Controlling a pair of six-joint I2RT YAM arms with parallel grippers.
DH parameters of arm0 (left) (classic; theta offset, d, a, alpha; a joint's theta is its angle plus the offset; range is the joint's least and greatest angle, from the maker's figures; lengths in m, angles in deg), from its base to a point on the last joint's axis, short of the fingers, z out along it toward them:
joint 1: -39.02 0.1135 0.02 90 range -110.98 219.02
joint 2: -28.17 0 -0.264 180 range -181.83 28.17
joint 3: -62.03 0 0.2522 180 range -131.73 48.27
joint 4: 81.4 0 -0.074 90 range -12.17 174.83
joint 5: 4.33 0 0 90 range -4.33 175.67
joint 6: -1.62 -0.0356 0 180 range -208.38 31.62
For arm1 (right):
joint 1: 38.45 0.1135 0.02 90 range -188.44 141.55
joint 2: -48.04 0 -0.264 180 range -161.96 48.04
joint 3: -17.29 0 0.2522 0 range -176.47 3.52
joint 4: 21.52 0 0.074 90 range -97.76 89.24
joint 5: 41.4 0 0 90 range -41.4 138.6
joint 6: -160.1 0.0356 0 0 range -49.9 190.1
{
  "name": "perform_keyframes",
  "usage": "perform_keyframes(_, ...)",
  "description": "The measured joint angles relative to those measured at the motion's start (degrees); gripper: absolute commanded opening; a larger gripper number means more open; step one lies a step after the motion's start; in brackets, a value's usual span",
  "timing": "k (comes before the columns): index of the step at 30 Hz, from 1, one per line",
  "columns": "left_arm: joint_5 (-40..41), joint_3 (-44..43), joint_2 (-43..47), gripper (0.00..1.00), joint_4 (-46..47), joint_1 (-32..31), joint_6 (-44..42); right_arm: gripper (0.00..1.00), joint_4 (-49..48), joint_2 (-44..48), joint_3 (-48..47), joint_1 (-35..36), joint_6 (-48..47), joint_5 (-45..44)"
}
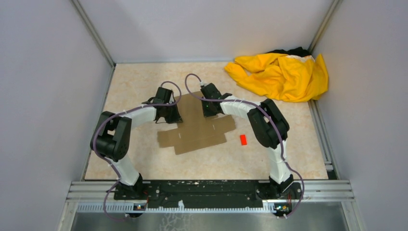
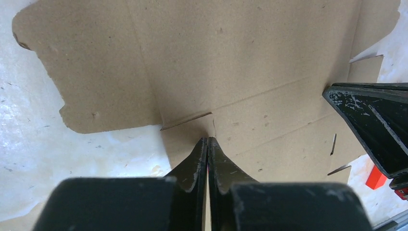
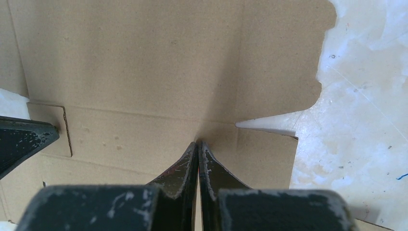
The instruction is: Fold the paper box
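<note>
Beige table [image 1: 139, 84], grey walls [image 1: 48, 72], paper box [image 1: 197, 131] (flat), left gripper [image 2: 207, 139] and right gripper [image 3: 197, 141] closed, empty.

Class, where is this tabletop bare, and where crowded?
Bare: the near strip between flat brown cardboard sheet and arm bases; the far-left corner. Crowded: mid-table, left pincer and right pincer over that sheet; crumpled yellow cloth far right.
</note>
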Motion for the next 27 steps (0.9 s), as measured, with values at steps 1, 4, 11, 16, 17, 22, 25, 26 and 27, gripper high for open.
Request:
perform_keyframes(1,0.11,0.00,-0.02,0.06,0.02,0.00,-0.02,0.01,-0.22,0.00,0.11,-0.02,0.00,0.02)
perform_keyframes(4,0.48,0.00,-0.11,0.05,0.09,0.00,-0.07,0.07,-0.83,0.48,0.79,-0.04,0.00,0.17)
perform_keyframes(11,0.59,-2.14,-1.79,0.02,-0.24,-0.39,-0.72,0.23,1.77,4.96,4.24,-0.94,-1.36,4.00)
perform_keyframes(16,1.14,-5.16,-3.80,0.01,-1.57,-0.50,-2.10,0.31,2.67,12.04,6.71,-6.78,-2.84,11.52)
perform_keyframes(17,1.22,-5.64,-4.13,0.01,-1.73,-0.61,-2.38,0.32,2.47,13.38,7.21,-8.48,-3.19,12.35)
perform_keyframes(22,1.33,-6.71,-4.96,0.00,-1.84,-0.66,-3.04,0.33,-1.05,18.01,14.21,-16.52,-3.65,17.35)
perform_keyframes(25,1.36,-6.84,-5.09,0.00,-1.84,-0.66,-3.10,0.18,-3.85,18.18,19.82,-18.82,-3.19,20.70)
perform_keyframes(26,1.33,-6.86,-5.09,0.00,-1.84,-0.66,-3.10,0.16,-4.72,18.18,21.79,-19.15,-2.93,21.79)
perform_keyframes(27,1.33,-6.88,-5.11,0.00,-1.86,-0.66,-3.13,0.14,-5.29,18.16,23.37,-19.21,-2.47,22.77)
